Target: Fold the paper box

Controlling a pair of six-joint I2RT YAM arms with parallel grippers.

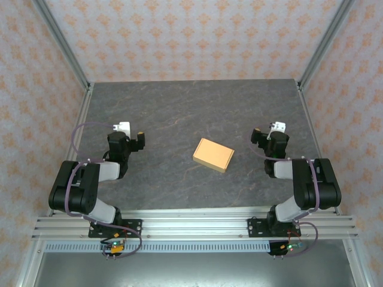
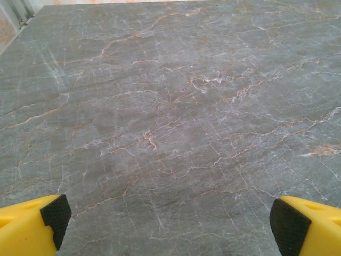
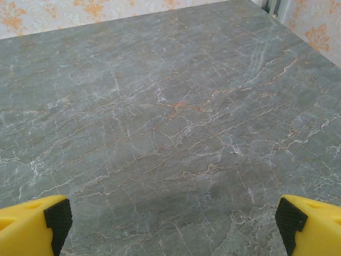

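My left gripper (image 2: pixel 168 220) stands wide open, its yellow fingers (image 2: pixel 26 226) with black pads (image 2: pixel 56 217) far apart at the near corners of the wrist view, with bare grey marbled table (image 2: pixel 170 106) between them. It holds and touches nothing. The right gripper (image 3: pixel 169 221) is spread just as wide over the same stone surface, also without a load. From above, I see the paper box (image 1: pixel 213 155) as a flat orange-tan rectangle, lying turned at a slant on the table between the two arms. It sits apart from both grippers, closer to the right one (image 1: pixel 263 136) than the left (image 1: pixel 133 137).
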